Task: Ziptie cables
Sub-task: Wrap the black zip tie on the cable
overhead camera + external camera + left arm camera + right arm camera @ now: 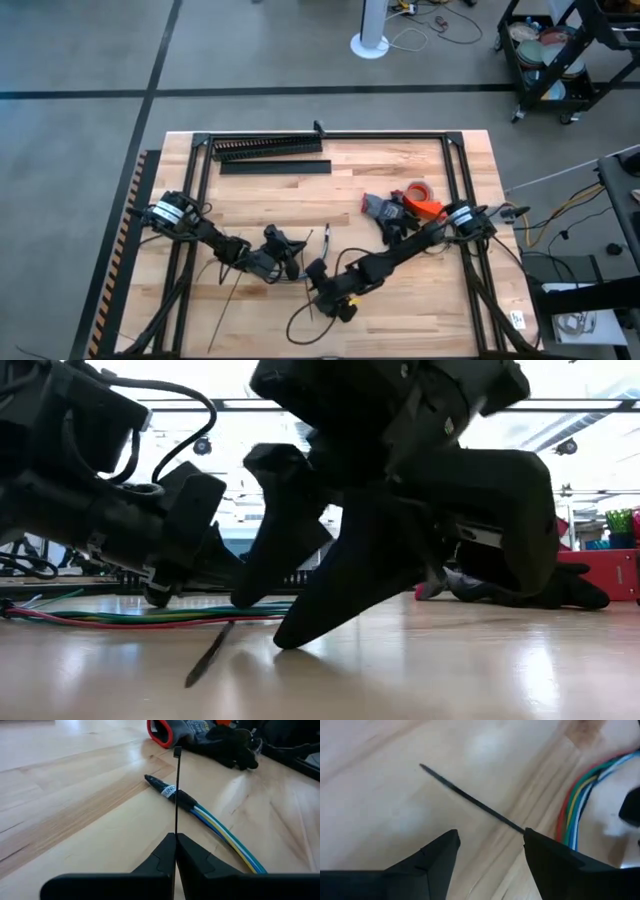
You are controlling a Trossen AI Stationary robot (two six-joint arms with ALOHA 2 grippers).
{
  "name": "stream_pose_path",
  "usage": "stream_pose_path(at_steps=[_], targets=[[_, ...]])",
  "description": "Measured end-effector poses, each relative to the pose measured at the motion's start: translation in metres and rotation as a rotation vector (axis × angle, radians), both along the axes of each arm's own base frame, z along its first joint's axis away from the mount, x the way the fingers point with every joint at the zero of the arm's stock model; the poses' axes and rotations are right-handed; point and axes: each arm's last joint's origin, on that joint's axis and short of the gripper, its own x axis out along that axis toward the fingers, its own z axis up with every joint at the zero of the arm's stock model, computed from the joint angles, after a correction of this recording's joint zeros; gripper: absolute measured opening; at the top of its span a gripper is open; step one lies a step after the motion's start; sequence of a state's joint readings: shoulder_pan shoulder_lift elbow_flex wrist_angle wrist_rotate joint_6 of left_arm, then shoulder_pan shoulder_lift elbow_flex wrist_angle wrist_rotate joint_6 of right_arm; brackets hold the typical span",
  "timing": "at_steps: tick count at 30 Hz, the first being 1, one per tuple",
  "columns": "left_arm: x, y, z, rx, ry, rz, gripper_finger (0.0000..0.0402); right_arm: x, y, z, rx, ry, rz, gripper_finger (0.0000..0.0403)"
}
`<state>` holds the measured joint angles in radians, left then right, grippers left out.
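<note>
Two grippers working lower centre: left gripper pinching an upright ziptie beside cables; right gripper spread, straddling the same ziptie's tail. Risk: thin strip slipping w/ weak pinch.

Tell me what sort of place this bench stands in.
Probably a workshop or robotics lab: a bare concrete floor marked with dark lines, a wheeled cart loaded with gear, and a wooden table carrying two robot arms.
</note>
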<state>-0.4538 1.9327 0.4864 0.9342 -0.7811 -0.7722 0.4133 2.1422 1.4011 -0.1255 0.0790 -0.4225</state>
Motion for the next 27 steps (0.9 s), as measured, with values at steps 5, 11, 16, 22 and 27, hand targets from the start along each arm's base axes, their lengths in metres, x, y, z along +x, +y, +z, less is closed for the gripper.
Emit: stream_pose_path(at_steps=[5, 11, 16, 22, 27], targets=[[-0.002, 0.0, -0.001, 0.005, 0.014, -0.019, 0.0, 0.009, 0.001, 0.015, 0.001, 0.11, 0.082, 0.0212], [-0.011, -0.001, -0.003, 0.044, 0.031, -0.081, 0.0, 0.019, -0.002, 0.012, -0.013, 0.139, 0.145, 0.0194], [-0.019, 0.0, -0.003, 0.062, 0.003, -0.118, 0.0, 0.022, 0.008, 0.012, 0.017, 0.043, 0.217, 0.0182], [-0.018, 0.001, -0.002, -0.02, -0.046, -0.054, 0.0, 0.02, 0.023, 0.015, -0.041, -0.075, 0.383, 0.017], [-0.01, 0.001, -0.001, -0.064, -0.061, -0.008, 0.0, 0.023, 0.02, 0.018, -0.024, -0.081, 0.417, 0.0165]])
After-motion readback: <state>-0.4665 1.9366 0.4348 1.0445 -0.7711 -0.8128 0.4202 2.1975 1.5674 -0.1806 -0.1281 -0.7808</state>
